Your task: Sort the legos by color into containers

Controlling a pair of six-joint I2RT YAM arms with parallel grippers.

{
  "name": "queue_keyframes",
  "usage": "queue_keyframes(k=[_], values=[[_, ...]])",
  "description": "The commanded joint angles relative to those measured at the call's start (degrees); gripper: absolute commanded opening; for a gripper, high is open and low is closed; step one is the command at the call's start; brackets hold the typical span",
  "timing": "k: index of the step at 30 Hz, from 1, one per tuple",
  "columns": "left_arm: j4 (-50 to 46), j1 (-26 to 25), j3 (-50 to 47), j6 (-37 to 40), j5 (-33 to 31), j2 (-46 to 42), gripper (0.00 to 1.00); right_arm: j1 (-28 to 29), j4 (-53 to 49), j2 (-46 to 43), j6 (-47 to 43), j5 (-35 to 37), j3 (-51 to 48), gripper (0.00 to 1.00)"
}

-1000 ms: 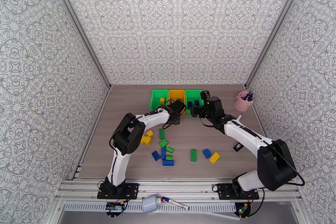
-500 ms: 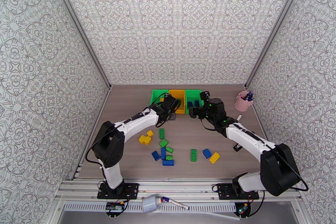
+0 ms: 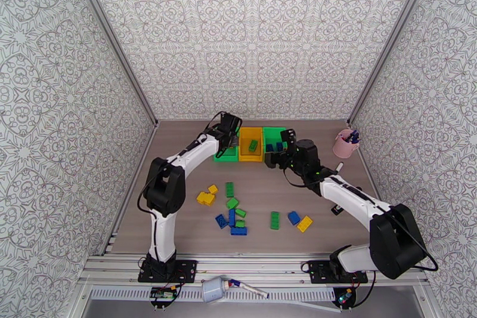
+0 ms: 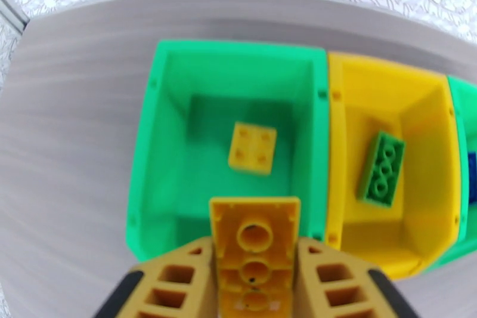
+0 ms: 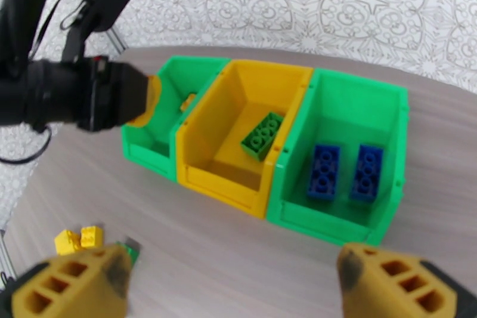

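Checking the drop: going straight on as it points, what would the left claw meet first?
The left claw, gripping a yellow lego, would likely reach the left green bin floor near its yellow brick; depth unclear.

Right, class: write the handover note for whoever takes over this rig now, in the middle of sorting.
Left pincer: shut on a long yellow brick above the left green bin.
Right pincer: open, empty, in front of the bins.
Done: left green bin holds one square yellow brick, yellow bin one green brick, right green bin two blue bricks.
Left: release the held brick, then sort about a dozen loose bricks on the table.
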Motion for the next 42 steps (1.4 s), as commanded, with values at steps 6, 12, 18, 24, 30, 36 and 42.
queue_keyframes(k=[6,12,18,24,30,36,42], values=[[-4.0,2.5,10.0,3.5,3.4,7.8,0.35,0.8,-1.2,0.4,-1.0,0.5,1.8,0.95],[-3.2,2.2,8.0,3.4,3.9,3.9,0.61,2.8,-2.2,1.4,-3.0,1.2,3.2,0.96],[-0.3,1.8,-2.5,3.9,4.1,-6.5,0.87,5.4,-3.8,4.0,-6.1,1.0,6.2,0.97],[-2.7,2.5,-15.5,9.8,10.1,-18.0,1.0,6.1,-3.4,4.0,-8.2,-1.5,6.0,0.98],[-10.2,2.8,-25.6,21.9,18.0,-27.6,1.0,6.2,-4.7,3.3,-10.6,-2.7,5.8,0.99],[-21.8,1.2,-26.5,33.9,16.7,-26.1,1.0,6.2,-6.0,3.9,-12.3,-4.5,6.6,1.0],[-26.0,1.0,-25.2,37.9,14.3,-20.6,1.0,6.2,-7.3,4.8,-13.1,-5.0,7.5,1.0]])
